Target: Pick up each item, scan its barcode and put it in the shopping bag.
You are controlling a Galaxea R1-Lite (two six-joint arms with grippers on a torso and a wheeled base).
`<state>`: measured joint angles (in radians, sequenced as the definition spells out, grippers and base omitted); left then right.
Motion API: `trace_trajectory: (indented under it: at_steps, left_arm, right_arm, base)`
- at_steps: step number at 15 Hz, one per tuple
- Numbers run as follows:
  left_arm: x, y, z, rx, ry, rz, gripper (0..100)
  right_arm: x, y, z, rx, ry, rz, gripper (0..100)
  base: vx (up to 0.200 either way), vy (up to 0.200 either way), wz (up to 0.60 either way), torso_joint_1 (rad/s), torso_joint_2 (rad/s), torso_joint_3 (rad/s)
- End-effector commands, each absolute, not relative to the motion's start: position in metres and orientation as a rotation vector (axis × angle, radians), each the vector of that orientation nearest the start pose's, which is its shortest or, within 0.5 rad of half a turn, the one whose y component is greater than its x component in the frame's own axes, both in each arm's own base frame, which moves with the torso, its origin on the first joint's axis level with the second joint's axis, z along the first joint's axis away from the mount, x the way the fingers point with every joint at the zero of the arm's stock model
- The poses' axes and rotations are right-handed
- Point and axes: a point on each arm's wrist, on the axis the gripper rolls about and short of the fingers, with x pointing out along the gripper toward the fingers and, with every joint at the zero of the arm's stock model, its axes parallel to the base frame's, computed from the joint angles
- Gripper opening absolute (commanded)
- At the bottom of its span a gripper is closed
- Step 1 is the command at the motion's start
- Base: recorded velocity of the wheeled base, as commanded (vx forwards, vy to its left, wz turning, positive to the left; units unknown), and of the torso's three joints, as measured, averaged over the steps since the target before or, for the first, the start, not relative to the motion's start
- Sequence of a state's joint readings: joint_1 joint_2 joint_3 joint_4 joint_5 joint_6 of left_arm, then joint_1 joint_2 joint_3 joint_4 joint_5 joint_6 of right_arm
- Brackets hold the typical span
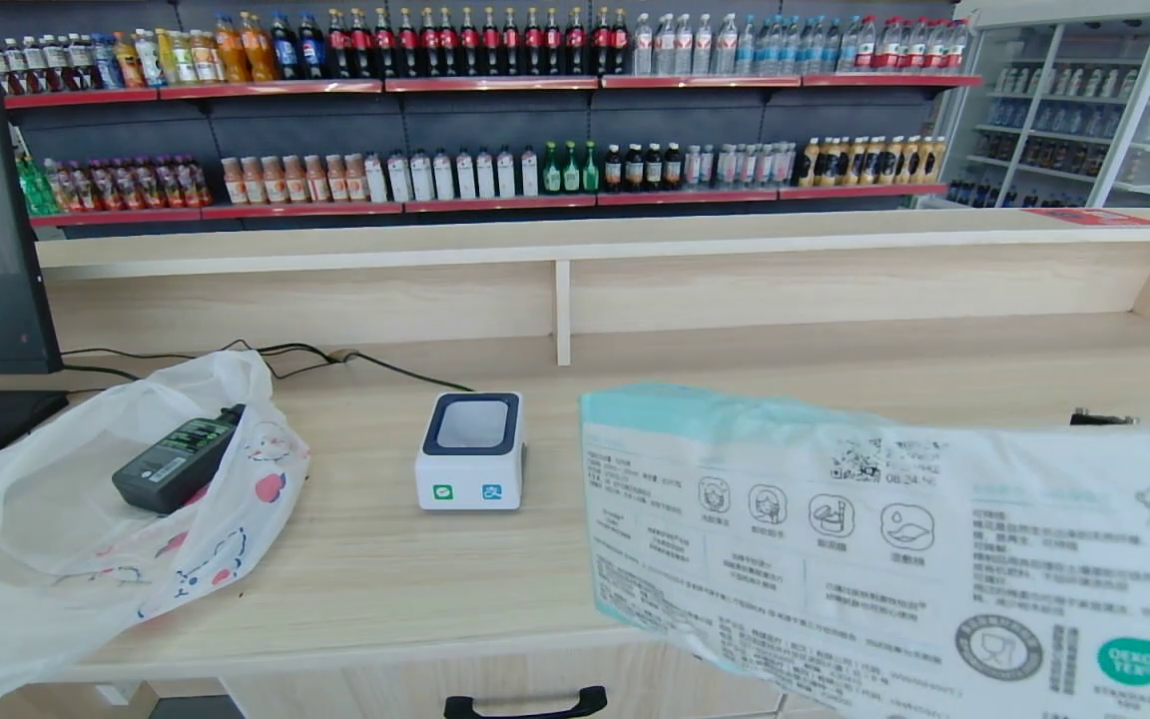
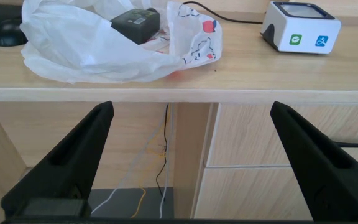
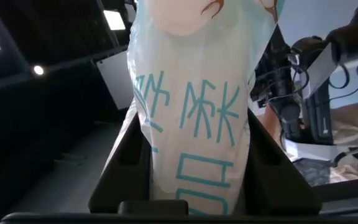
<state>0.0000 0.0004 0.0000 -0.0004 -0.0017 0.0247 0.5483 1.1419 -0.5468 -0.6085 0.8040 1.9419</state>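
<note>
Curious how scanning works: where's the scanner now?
Head view: the white scanner sits on the counter, between the shopping bag on the left and the packet on the right.

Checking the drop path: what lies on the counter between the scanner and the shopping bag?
Only a black cable on the counter separates the scanner and the shopping bag, per head and left wrist views.

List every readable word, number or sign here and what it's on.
"08.24", start of a number: pack, beside its code square.
Pack's other print: mostly too small.
Scanner icons: wordless.
Black device label, shelf bottles: too blurred.
</note>
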Motion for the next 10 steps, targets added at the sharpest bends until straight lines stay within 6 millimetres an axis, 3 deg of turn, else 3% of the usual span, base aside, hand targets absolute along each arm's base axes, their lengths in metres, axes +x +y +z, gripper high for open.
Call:
trace_trajectory:
  at_steps: [1,6,10]
  left_arm:
    - [-0.023,0.0,0.075,0.025,0.0,-0.002,100]
    - [-0.023,0.0,0.076,0.025,-0.002,-0.002,100]
    - [-0.023,0.0,0.076,0.025,-0.002,-0.002,100]
  right_arm:
    - [0.137,0.092,0.237,1.654,1.316,0.837,0]
    - [0.145,0.092,0.24,1.821,1.529,0.72,0]
    - [0.137,0.089,0.256,1.948,1.66,0.782,0]
  base:
    - [0.0,0.0,0.0,0.0,0.0,0.0]
    - [0.0,0.0,0.0,0.0,0.0,0.0]
    - [0.0,0.0,0.0,0.0,0.0,0.0]
